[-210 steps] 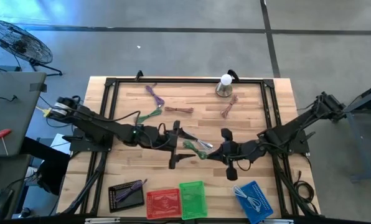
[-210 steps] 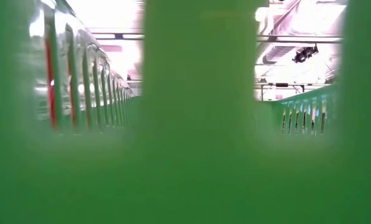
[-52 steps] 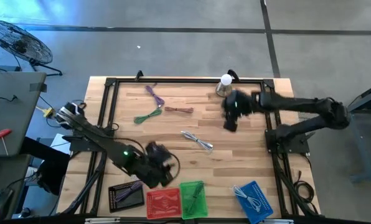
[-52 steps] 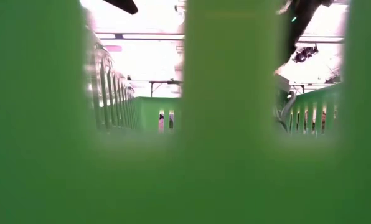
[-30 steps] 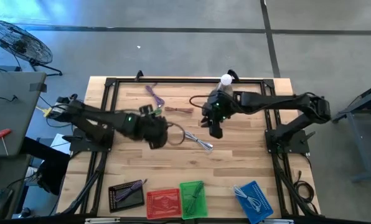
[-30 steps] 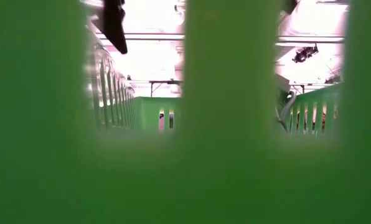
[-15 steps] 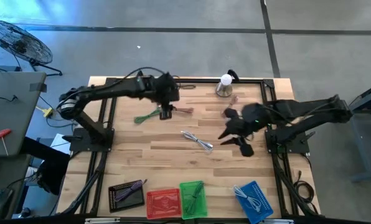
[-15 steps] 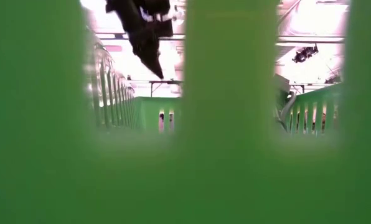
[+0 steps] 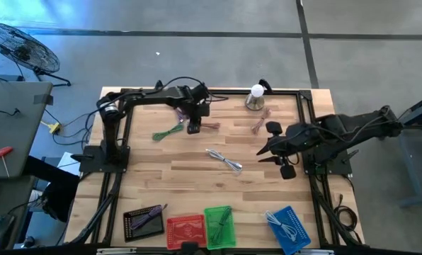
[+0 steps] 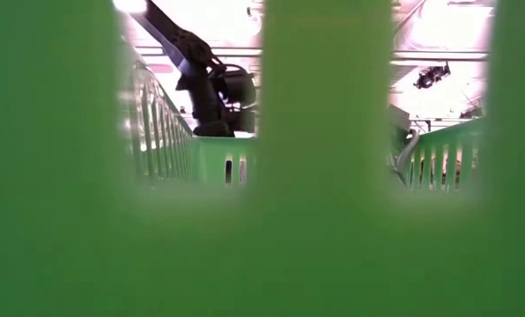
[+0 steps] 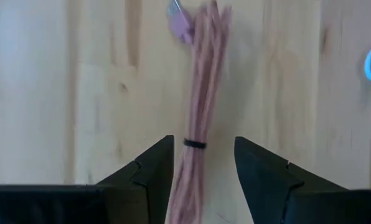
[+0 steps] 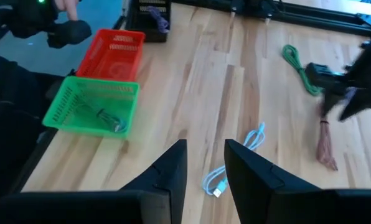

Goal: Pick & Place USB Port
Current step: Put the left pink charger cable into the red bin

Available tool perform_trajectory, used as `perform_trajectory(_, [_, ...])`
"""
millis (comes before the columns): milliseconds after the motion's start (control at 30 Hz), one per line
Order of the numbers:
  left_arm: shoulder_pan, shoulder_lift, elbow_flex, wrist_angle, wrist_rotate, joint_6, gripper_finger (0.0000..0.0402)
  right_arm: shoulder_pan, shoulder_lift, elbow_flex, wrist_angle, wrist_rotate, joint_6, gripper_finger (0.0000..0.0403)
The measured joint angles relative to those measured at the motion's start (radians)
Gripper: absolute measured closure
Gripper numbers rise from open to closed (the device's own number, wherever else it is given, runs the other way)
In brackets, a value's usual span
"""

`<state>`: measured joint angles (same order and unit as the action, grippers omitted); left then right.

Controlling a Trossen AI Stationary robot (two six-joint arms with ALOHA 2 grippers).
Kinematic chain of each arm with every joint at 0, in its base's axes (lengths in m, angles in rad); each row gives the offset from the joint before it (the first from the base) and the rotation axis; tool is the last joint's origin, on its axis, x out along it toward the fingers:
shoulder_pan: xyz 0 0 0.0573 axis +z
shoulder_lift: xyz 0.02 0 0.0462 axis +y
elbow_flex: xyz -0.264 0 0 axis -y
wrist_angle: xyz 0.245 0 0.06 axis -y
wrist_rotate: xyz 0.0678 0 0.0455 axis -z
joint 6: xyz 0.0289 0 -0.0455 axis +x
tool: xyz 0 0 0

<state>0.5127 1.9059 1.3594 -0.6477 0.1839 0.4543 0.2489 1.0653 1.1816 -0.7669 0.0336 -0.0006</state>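
Bundled pink USB cable (image 11: 198, 112) at table's far centre looks light and floppy, best pinched at its black tie, where left gripper (image 11: 201, 163) straddles it open; right gripper (image 12: 205, 163) parted, empty.

Even daylight overhead; low view blocked by blurred green basket (image 10: 324, 176), glaring ceiling lights behind.
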Motion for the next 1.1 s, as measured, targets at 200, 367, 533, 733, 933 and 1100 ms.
perform_trajectory(200, [-0.003,0.012,0.001,0.014,-0.006,0.013,0.0239,0.0,0.0,0.0,0.0,0.009,-0.005,0.0305])
perform_trajectory(367, [-0.002,0.012,0.002,0.003,-0.005,-0.022,0.0239,0.0,0.0,0.0,0.002,0.02,-0.006,0.0305])
perform_trajectory(533, [-0.002,0.018,0.002,-0.003,-0.015,-0.069,0.0239,0.0,0.001,0.0,0.001,0.02,-0.002,0.0305])
perform_trajectory(733, [-0.002,0.084,0.002,-0.018,-0.028,-0.105,0.0239,0.0,0.002,0.0,0.001,0.02,0.001,0.0305])
perform_trajectory(933, [-0.004,0.117,0.005,0.001,-0.098,-0.149,0.0243,0.0,0.001,-0.028,0.033,0.014,0.022,0.0305])
perform_trajectory(1100, [-0.011,0.115,0.005,0.004,-0.113,-0.172,0.033,0.0,0.002,-0.083,0.072,0.004,0.021,0.0305])
